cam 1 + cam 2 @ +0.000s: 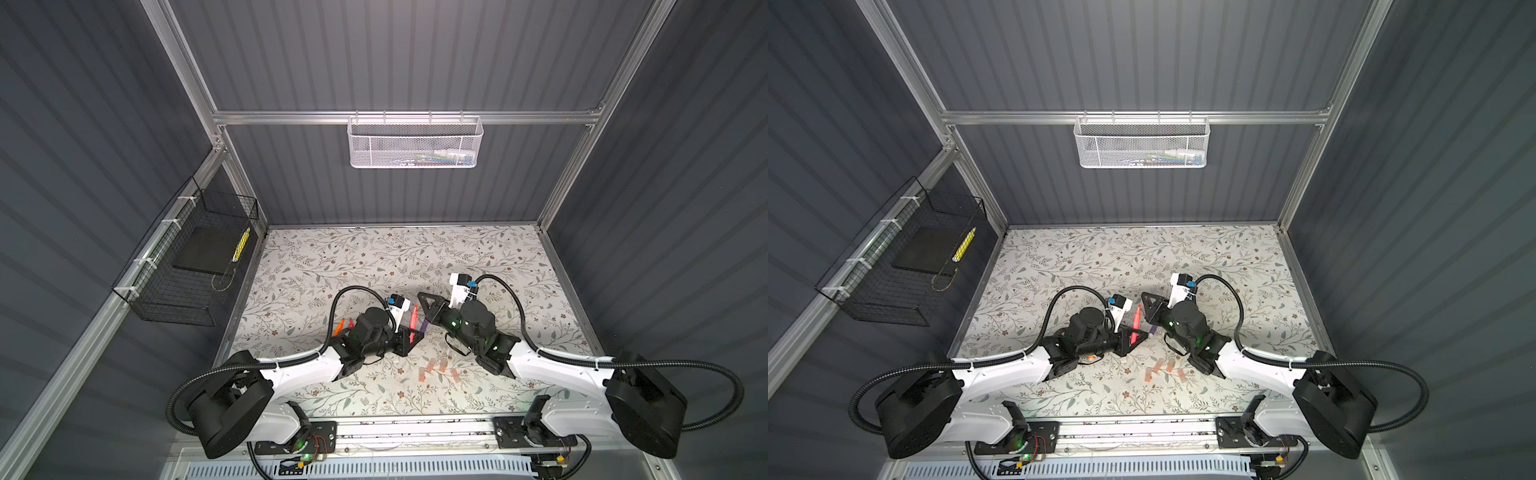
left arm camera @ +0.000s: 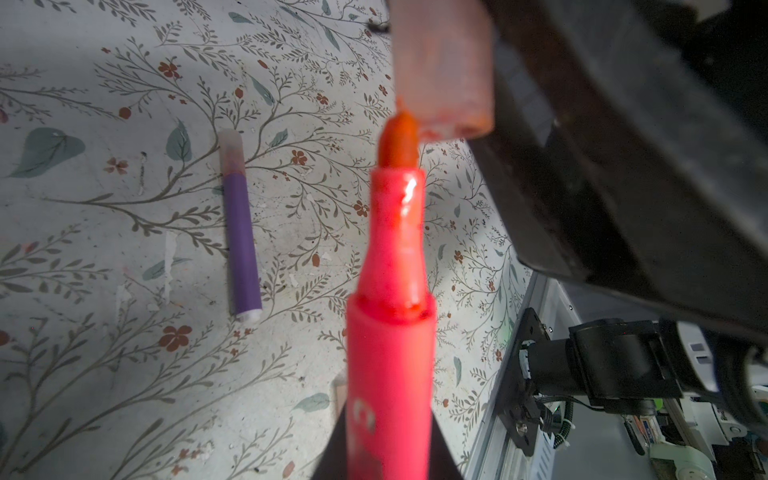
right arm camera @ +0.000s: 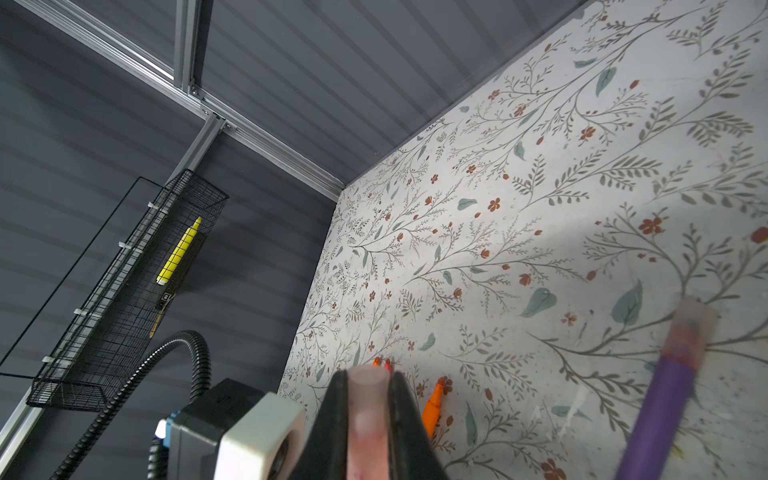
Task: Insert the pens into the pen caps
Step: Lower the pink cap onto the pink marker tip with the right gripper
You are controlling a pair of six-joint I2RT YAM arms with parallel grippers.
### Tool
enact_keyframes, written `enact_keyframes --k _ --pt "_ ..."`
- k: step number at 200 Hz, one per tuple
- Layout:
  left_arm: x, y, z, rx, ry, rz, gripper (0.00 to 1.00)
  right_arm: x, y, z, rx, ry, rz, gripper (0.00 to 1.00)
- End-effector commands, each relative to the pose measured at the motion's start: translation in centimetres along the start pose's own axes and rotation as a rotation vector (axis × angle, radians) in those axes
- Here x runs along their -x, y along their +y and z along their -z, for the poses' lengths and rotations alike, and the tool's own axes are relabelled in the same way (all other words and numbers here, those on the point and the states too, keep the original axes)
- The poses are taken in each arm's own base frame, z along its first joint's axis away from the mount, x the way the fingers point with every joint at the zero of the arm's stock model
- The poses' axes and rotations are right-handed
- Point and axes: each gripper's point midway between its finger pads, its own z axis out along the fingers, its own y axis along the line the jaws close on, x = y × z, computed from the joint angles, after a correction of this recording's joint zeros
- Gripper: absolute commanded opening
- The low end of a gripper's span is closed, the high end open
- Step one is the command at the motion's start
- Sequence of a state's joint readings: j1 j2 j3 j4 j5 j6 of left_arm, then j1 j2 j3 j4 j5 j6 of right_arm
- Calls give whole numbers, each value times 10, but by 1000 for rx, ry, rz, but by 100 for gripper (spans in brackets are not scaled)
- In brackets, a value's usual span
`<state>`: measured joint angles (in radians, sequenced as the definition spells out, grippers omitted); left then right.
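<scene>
Left claw [image 1: 1133, 337] grips the pink-red pen [image 1: 1136, 326], right claw [image 3: 368, 399] a cap [image 2: 442, 70] at its 12 o'clock in a top view. Tip seems caught on the rim; centre it, then push.

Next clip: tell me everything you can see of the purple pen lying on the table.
The purple pen is a slim, smooth barrel that looks like matte plastic. It lies flat on the floral table. A pale translucent cap already sits over its tip end, tinted pinkish where it meets the barrel. The opposite end shows a white plug. The pen looks intact and lies by itself, touching only the table.
</scene>
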<state>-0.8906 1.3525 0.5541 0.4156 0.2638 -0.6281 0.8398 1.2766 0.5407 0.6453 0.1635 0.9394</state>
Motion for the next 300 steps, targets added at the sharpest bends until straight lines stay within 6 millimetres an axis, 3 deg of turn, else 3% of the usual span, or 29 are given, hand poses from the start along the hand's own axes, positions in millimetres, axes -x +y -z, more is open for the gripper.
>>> enact_keyframes --k 1,54,142,221,300 --pt "-5 -5 0 -28 10 -31 0 9 15 -3 39 -29 -10 0" --pt "-5 -7 3 -27 4 -34 0 9 19 -9 43 -24 -4 0" --pt "-3 0 5 14 -10 -25 0 -18 6 1 48 35 -18 0" --pt "-3 -3 6 0 -12 -26 0 -9 -1 2 0 -12 29 0" --pt "-3 -3 3 -6 -2 -28 0 2 11 -10 -7 -36 68 0"
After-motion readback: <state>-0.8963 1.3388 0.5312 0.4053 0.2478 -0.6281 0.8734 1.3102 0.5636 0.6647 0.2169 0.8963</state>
